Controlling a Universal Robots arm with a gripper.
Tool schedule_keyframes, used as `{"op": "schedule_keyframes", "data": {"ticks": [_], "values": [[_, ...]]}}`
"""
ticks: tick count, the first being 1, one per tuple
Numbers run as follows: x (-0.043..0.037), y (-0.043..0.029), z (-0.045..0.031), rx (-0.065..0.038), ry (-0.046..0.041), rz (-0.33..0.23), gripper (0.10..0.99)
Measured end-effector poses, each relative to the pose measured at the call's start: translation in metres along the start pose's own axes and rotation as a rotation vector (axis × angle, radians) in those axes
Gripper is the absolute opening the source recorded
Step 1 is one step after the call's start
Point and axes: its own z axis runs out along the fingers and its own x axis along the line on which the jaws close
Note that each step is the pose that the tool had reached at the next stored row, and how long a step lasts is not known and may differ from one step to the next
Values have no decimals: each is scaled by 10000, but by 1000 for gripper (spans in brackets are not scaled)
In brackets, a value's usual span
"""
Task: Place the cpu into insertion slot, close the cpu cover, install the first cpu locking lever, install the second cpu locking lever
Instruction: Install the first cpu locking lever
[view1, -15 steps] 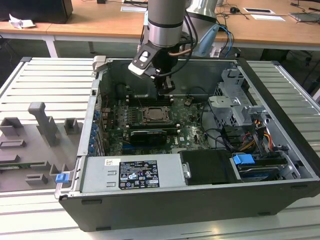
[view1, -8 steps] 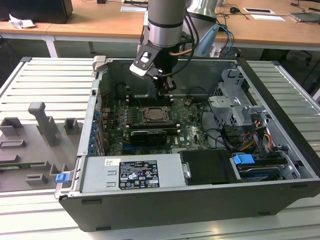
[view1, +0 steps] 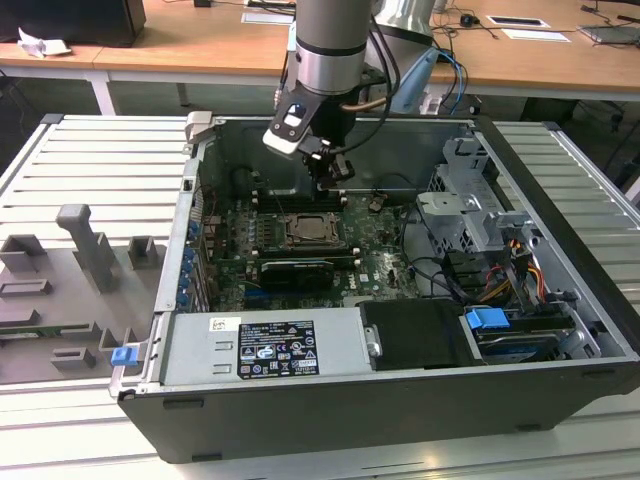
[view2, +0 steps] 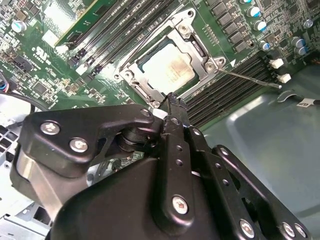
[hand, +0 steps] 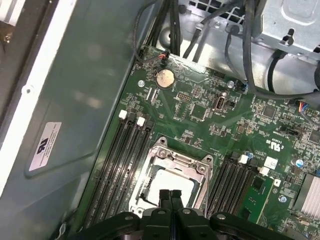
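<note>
Now the end effector (hand: 170, 195) hovers over the cpu cover (hand: 181, 160) — fingertips pressed together, empty — with the cpu (view2: 167, 69) seated beneath.

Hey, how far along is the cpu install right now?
Done: the pale silver square cpu sits in the dark metal-rimmed insertion slot, the silvery metal frame cpu cover down over it. In hand: nothing; the shut black gripper hovers at the cover's edge. Left: a thin metal lever juts out sideways, apparently unlatched.
</note>
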Motion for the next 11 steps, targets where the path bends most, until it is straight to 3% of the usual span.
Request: {"op": "schedule_keyframes", "data": {"ticks": [11], "values": [[0,0,0,22,20,-705,106]]}}
